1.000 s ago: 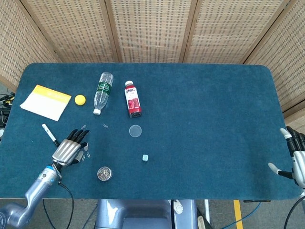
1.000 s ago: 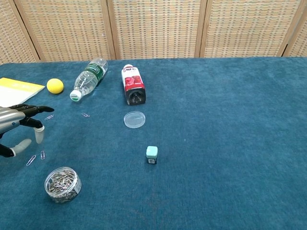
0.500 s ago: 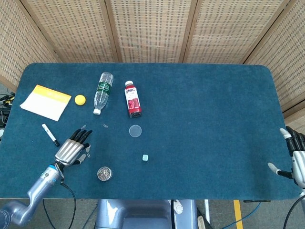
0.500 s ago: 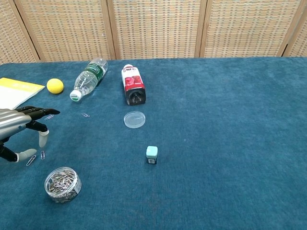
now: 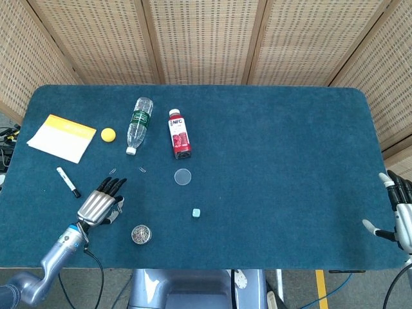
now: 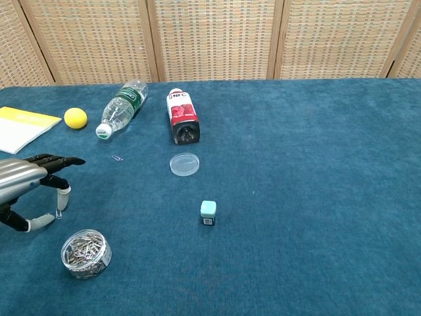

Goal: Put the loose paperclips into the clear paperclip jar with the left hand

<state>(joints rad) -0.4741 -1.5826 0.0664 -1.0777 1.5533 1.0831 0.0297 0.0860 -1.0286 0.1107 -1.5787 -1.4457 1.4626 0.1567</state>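
Observation:
The clear paperclip jar (image 5: 141, 234) (image 6: 85, 253) stands near the table's front left edge, lidless and holding several clips. My left hand (image 5: 100, 205) (image 6: 29, 187) hangs low just behind and left of it, fingers spread, thumb apart from the fingers, holding nothing I can see. It covers the spot where one of two loose clips lay; the other shows between thumb and finger. One loose paperclip (image 5: 142, 170) (image 6: 117, 158) lies further back, and another paperclip (image 5: 113, 170) lies just beyond the fingertips. My right hand (image 5: 400, 212) is held up at the far right edge, fingers apart and empty.
The jar's round clear lid (image 5: 183, 177) lies mid-table, with a small pale eraser cube (image 5: 196, 212) in front of it. A water bottle (image 5: 138, 124) and a red bottle (image 5: 178, 133) lie behind. A yellow ball (image 5: 108, 134), notepad (image 5: 61, 137) and marker pen (image 5: 67, 182) sit at the left.
My left hand has slid right and a little toward the front edge, closer to the jar, and now hides one of the two clips that lay beside it. The right hand has not moved.

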